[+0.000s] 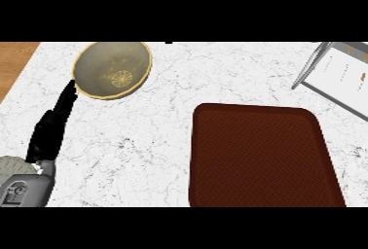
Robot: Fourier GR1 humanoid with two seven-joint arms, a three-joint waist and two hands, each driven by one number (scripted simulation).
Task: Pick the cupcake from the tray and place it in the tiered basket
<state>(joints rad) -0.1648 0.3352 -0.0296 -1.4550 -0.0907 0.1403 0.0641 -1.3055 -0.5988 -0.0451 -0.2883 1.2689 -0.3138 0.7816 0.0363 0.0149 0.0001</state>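
Note:
The dark brown-red tray [259, 155] lies flat on the counter at the lower right, and no cupcake shows on it. The tiered basket [338, 73], a grey frame with a pale shelf, is cut off by the upper right corner. Small orange marks show on its shelf, too small to tell what they are. My left hand [54, 126] lies at the left with its black fingers straight, pointing up toward a bowl and holding nothing. My right hand shows nowhere in the head view.
A round olive bowl [113, 69] with a gold rim sits at the upper left, just beyond my left fingertips. The white marble counter [144, 146] runs between hand and tray. A wooden strip [14, 63] borders the far left.

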